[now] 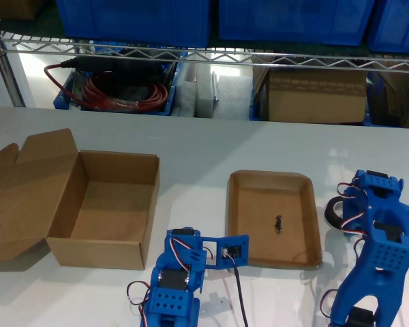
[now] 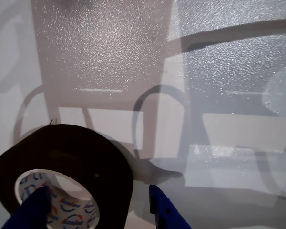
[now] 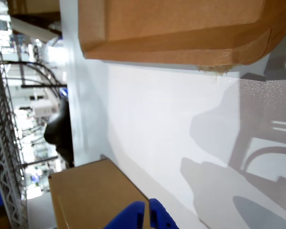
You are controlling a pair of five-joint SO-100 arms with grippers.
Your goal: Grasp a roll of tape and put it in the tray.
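Note:
The roll of tape (image 1: 335, 212) is a black ring with a pale printed core, lying on the white table just past the tray's side at the exterior view's right. My first gripper (image 1: 347, 204) is down over it. In the first wrist view the roll of tape (image 2: 71, 162) has one blue finger (image 2: 35, 207) inside its core and the other (image 2: 164, 212) outside its wall with a small gap, so my first gripper (image 2: 97, 202) is open. The brown tray (image 1: 273, 176) holds only a small dark mark. My second gripper (image 1: 218, 253) is folded low between box and tray, its tips (image 3: 147, 212) together.
A larger open cardboard box (image 1: 109, 204) with a flap lid stands at the exterior view's left. A wire shelf (image 1: 204, 54) with blue bins, red cables and a carton runs along the back. In the second wrist view the tray (image 3: 181, 43) and box (image 3: 95, 195) flank bare table.

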